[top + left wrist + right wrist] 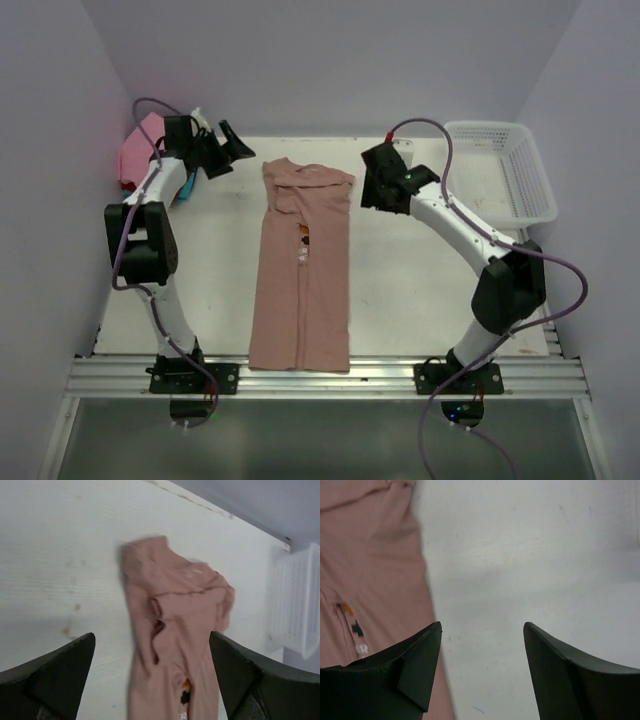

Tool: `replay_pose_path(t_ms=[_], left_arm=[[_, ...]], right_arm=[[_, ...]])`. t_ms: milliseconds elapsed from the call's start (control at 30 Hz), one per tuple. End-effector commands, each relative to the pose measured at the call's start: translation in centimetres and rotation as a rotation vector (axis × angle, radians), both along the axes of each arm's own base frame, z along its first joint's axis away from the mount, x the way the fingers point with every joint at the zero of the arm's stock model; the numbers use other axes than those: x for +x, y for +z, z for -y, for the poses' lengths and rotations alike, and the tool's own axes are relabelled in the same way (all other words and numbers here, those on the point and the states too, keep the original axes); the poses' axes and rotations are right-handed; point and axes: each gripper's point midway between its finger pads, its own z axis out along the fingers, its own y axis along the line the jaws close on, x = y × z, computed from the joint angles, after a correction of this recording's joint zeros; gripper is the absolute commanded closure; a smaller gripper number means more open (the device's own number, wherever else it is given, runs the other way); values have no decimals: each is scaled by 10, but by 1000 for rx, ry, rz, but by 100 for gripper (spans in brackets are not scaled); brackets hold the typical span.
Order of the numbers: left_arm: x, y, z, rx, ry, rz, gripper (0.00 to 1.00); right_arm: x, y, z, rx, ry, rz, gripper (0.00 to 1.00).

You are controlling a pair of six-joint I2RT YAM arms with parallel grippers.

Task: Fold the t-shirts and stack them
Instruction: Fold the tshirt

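Pale lavender walls close in a white table (pixel 420 290) seen from above. A dusty-pink t-shirt (pixel 303 270) lies flat down the table's middle, its sides folded inward into a long strip, collar at the far end and hem at the near edge. A white lattice basket (pixel 497 127) sits in the far right corner. A stack of folded shirts (pixel 140 150), bright pink on top, sits in the far left corner. The left gripper (pixel 152 635) hangs left of the collar, jaws spread wide and holding nothing. The right gripper (pixel 482 630) hangs right of the collar over bare table, jaws parted, gripping nothing.
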Motion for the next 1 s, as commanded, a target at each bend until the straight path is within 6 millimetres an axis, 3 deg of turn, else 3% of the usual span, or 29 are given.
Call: replay_pose_path(t_ms=[0,33,67,100,133,167,233,267,333,367,400,433,600,833,967], left_arm=[[-47,74,116,-128,-319,170,0],[-61,72,135,-144,-363,159,0],[-78,68,149,-150,-396,155,0],[-97,63,176,-157,-457,135,0],[-109,59,188,-164,-481,121,0],[-123,52,198,-169,-502,122,0],[-148,44,226,-185,-559,108,0],[-158,34,232,-180,-572,93,0],[-177,24,251,-176,-621,73,1],[-180,20,257,-180,-640,102,3],[-186,17,263,-179,-656,101,10],[-187,10,264,-170,-659,103,17],[-183,-11,268,-167,-671,73,61],[-181,-44,274,-167,-632,19,66],[-200,-75,287,-148,-629,-24,69]], right_arm=[[60,3,12,94,-35,23,29],[70,-21,5,122,-16,-40,29],[89,-15,5,161,-15,-17,29],[98,-23,0,191,2,-33,29],[100,-30,-19,284,73,-75,29],[116,-47,-23,335,83,-103,31],[126,-59,-43,467,150,-146,36],[135,-71,-57,567,190,-180,43],[142,-79,-67,630,211,-193,60],[150,-75,-73,661,225,-172,83],[153,-86,-74,668,218,-186,95],[159,-82,-76,679,221,-174,100],[173,-99,-77,680,199,-193,100],[196,-112,-66,642,150,-182,100],[196,-120,-59,624,130,-191,100]])
